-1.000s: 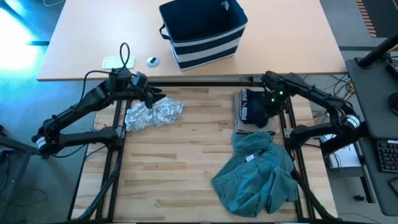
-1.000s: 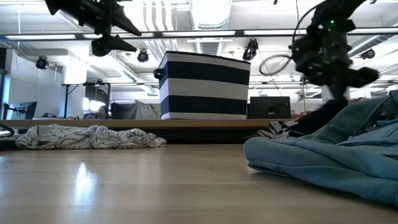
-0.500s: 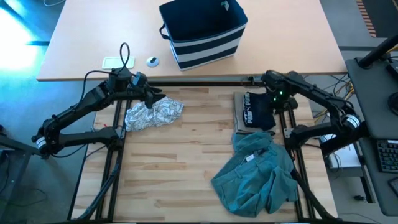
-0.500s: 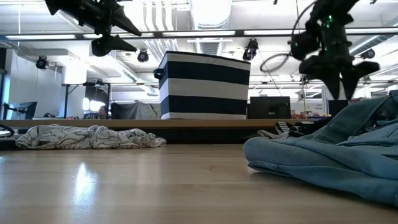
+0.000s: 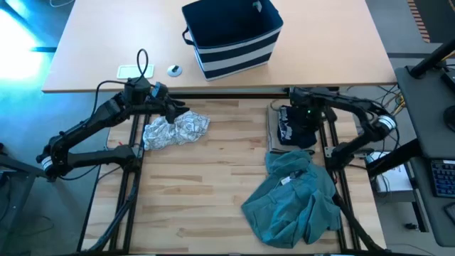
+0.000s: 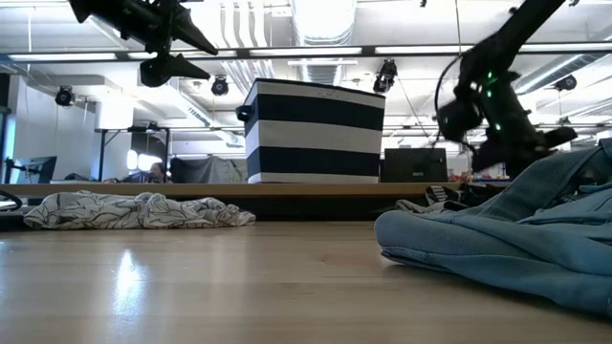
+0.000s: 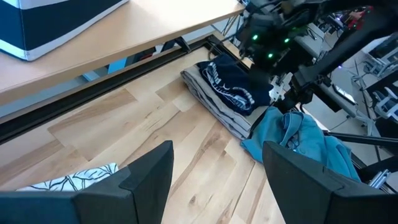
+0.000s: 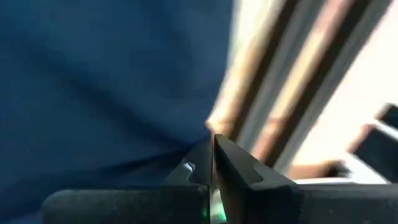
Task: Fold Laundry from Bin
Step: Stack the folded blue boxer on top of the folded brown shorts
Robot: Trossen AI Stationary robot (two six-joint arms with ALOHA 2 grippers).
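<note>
"Two arms, one at work?"

"Yes: the right gripper [image 5: 294, 116], fingers pinched together, is down on the folded navy garment [image 5: 290, 125] atop a tan one [image 7: 211, 99]. Whether it pinches cloth, I cannot tell."

"And the left gripper [image 5: 173, 110]?"

"Partly open, empty, above the grey-white patterned garment [image 5: 174, 129]. The teal garment [image 5: 291, 199] lies crumpled nearby; the bin [image 5: 232, 35] sits well apart."

"Advice?"

"Press the fold flat and lift straight off, probably, so the stack stays square."
</note>
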